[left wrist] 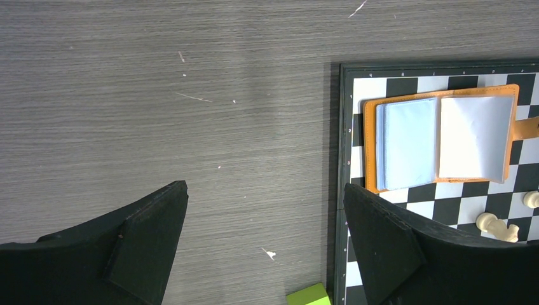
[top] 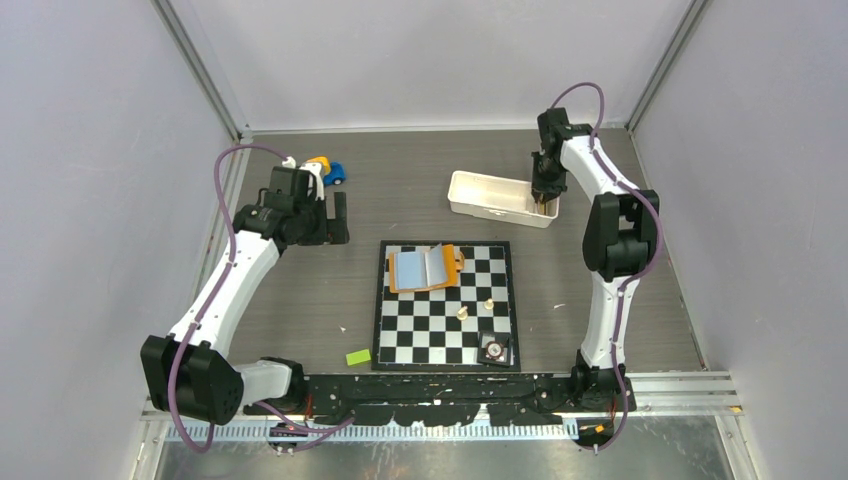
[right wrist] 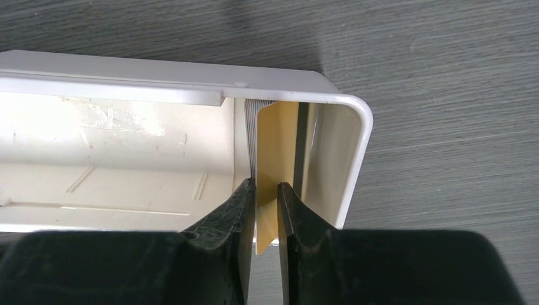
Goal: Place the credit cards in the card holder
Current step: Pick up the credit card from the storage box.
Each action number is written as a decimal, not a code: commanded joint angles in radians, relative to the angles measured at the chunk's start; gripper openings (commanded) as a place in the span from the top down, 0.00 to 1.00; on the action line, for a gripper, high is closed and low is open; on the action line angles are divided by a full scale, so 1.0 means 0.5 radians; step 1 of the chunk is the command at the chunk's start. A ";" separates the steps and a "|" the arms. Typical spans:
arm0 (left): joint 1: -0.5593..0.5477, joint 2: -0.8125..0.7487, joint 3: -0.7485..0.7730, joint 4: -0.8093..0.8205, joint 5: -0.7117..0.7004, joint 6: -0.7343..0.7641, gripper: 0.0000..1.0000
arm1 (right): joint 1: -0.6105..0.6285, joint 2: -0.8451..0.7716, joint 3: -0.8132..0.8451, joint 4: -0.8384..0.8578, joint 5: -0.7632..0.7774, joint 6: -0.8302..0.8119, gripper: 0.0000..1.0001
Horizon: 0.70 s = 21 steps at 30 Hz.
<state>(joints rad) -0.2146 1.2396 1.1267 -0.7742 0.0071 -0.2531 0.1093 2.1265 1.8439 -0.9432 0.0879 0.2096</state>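
Observation:
The orange card holder [top: 425,268] lies open on the chessboard [top: 445,340]. In the left wrist view the card holder [left wrist: 438,93] shows light blue sleeves [left wrist: 410,143] on its left leaf and a whitish one [left wrist: 475,136] on its right. My right gripper [top: 545,195] reaches into the right end of the white tray [top: 478,195]. In its wrist view the right gripper [right wrist: 266,190] is closing on a cream-yellow card [right wrist: 278,140] standing on edge, with more card edges just to its left. My left gripper [top: 338,220] is open and empty over bare table [left wrist: 266,185], left of the board.
A small green block [top: 358,356] lies by the board's near left corner and also shows in the left wrist view [left wrist: 309,295]. Two pale chess pieces [top: 462,312] and a small dark object [top: 493,348] sit on the board. A blue-and-orange toy [top: 333,172] lies behind the left gripper.

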 commanded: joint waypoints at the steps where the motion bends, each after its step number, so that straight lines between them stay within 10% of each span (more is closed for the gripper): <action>1: 0.012 0.003 -0.008 0.063 -0.023 0.021 0.05 | 0.008 -0.156 0.076 -0.014 0.014 0.019 0.78; 21: 0.010 0.007 -0.027 0.084 0.191 -0.039 0.10 | 0.008 -0.365 0.133 -0.130 0.375 0.024 0.99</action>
<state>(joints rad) -0.2146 1.2396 1.1240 -0.7708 0.0338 -0.2569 0.1093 2.0712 1.8477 -0.9833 0.2054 0.2153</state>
